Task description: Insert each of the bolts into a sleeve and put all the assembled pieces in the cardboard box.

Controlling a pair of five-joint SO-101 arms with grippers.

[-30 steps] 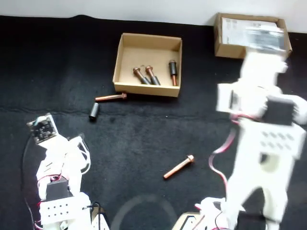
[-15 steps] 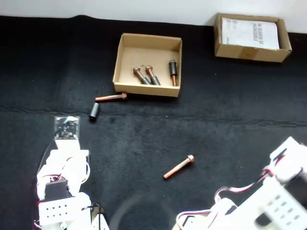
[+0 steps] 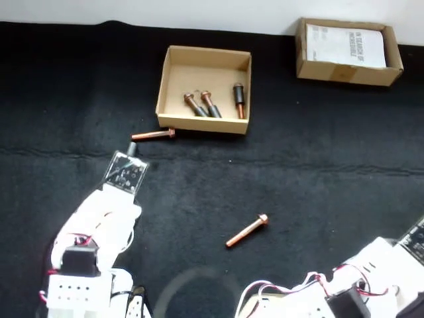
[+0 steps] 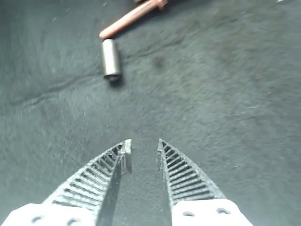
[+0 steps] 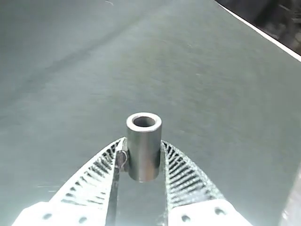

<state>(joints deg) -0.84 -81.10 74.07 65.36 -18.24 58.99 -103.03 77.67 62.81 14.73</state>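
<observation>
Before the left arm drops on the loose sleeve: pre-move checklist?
1. Left gripper open, nothing between its fingers: ok.
2. Loose sleeve lying flat ahead of the left gripper, apart from it: ok.
3. Bolt by the box clear of that sleeve: cannot tell, its tip lies very close to the sleeve's end.
4. Right gripper shut on the held sleeve, bore facing out: ok.
5. Loose bolt sleeved: not ok, bare.
6. Cardboard box holds three assembled pieces: ok.
</observation>
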